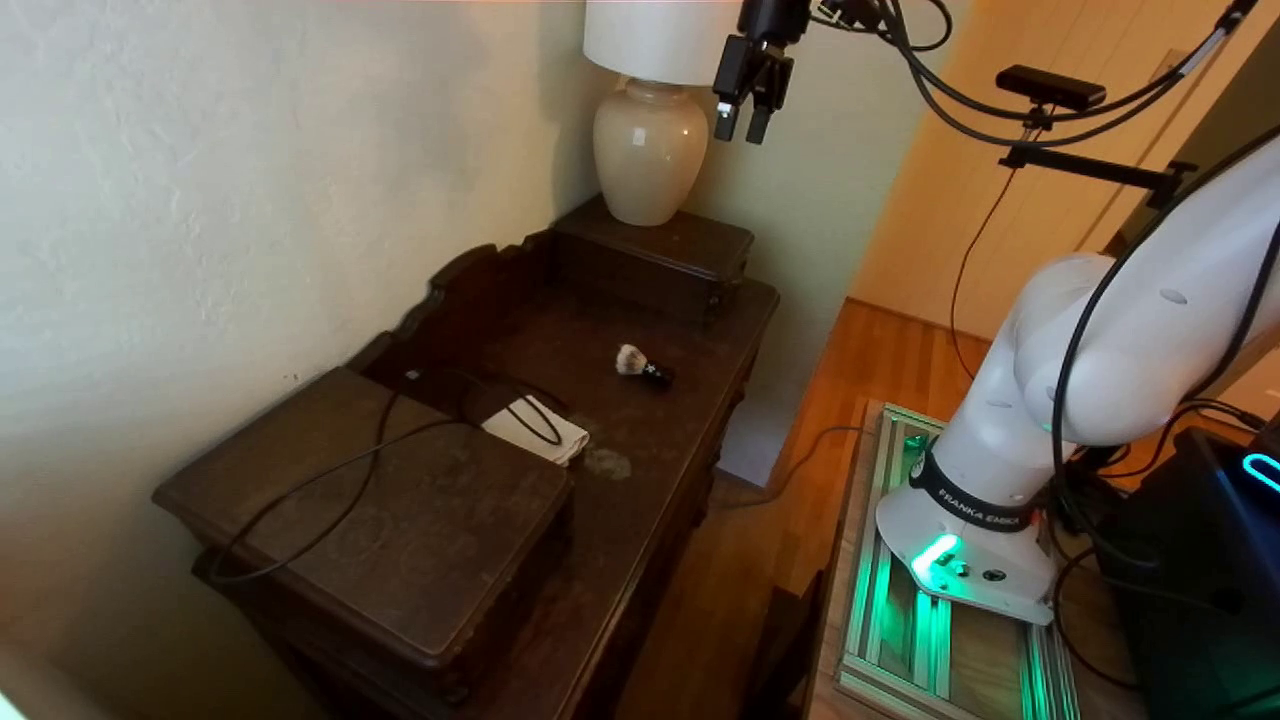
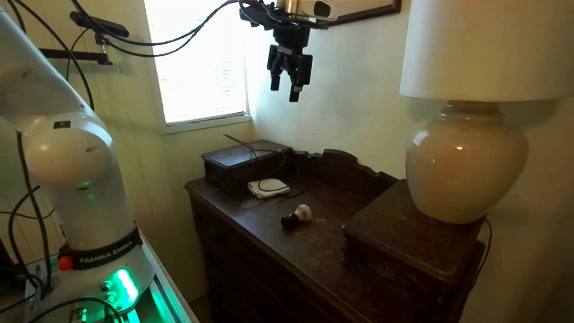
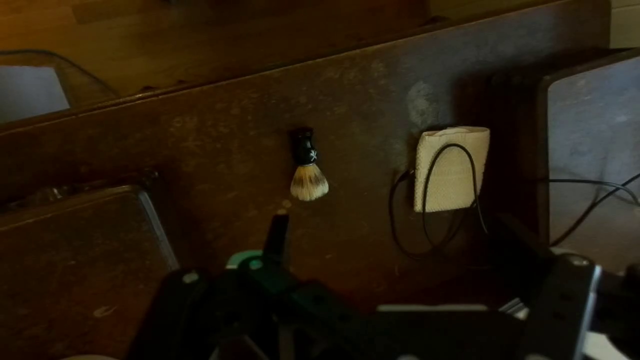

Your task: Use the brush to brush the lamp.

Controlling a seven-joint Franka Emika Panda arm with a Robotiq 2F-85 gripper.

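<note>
The brush lies on its side on the dark dresser top, in both exterior views (image 1: pixel 642 366) (image 2: pixel 296 216) and at the middle of the wrist view (image 3: pixel 306 162). It has a black handle and pale bristles. The lamp (image 1: pixel 650 150) has a bulbous cream base and a white shade. It stands upright on a raised box at the dresser's end, and also shows large in an exterior view (image 2: pixel 466 161). My gripper (image 1: pixel 742 122) hangs high above the dresser, pointing down, apart from brush and lamp. It also shows (image 2: pixel 285 90) open and empty. In the wrist view its fingers (image 3: pixel 392 222) stand wide apart.
A folded pale cloth (image 1: pixel 537 429) with a black cable over it lies on the dresser (image 2: pixel 314 242). A raised box (image 1: pixel 380 510) stands at the dresser's far end from the lamp, another (image 2: pixel 417 233) under the lamp. A carved backboard (image 2: pixel 341 163) runs along the wall.
</note>
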